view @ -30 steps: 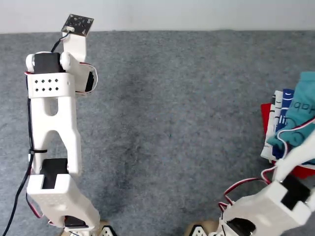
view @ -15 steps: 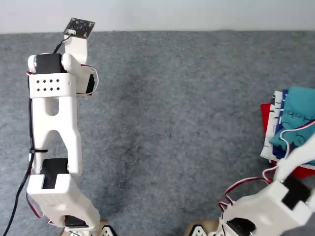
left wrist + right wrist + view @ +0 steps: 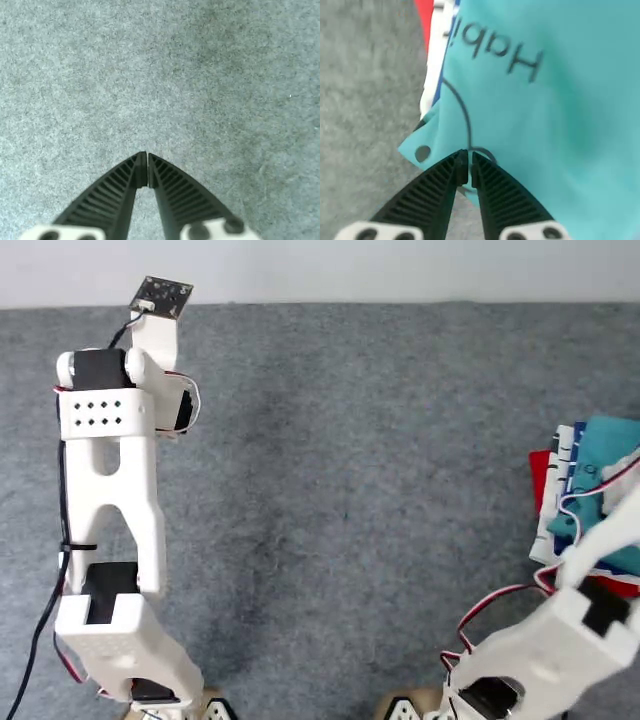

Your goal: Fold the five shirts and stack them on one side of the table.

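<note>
My right pincer (image 3: pixel 465 169), tips together, sat over the folded teal printed shirt (image 3: pixel 545 100) topping the shirt stack (image 3: pixel 543 485) at the grey felt table's (image 3: pixel 350 440) right edge. Snagged cloth could drag that stack askew on lifting

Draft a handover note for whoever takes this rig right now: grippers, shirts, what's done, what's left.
Left gripper: jaws shut, empty, above bare table on the left side.
Right gripper: jaws shut at the teal shirt's edge; I cannot tell whether they pinch cloth.
Shirts: folded stack at the table's right edge, teal on top, with blue, white and red layers beneath.
Done: stacking looks finished or nearly so, though five cannot be counted.
Left: probably square up the teal shirt, check the count, back the gripper off.
</note>
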Motion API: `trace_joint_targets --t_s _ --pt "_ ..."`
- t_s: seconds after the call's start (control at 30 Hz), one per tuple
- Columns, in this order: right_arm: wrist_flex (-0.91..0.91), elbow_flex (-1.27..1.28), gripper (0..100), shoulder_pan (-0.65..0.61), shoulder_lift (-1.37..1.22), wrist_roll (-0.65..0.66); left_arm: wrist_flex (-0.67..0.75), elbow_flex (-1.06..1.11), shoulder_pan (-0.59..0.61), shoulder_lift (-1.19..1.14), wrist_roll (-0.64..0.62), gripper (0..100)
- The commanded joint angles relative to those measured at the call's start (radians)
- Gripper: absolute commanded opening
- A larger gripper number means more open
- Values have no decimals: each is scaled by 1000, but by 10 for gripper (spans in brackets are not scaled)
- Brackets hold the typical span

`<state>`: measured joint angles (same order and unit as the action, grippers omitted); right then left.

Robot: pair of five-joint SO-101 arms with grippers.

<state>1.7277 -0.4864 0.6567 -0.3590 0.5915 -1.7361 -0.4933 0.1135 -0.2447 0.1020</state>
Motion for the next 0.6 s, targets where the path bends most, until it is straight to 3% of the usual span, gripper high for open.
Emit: trace_joint_targets --t_s 0.0,0.33,0.57 --pt "65 -57 9 -45 -68 -14 -18 -8 3 60 15 13" --pt "51 -296 9 -2 -31 -58 -18 -8 3 64 61 13" --pt "-202 -379 9 131 -53 -57 -18 -13 3 68 63 13"
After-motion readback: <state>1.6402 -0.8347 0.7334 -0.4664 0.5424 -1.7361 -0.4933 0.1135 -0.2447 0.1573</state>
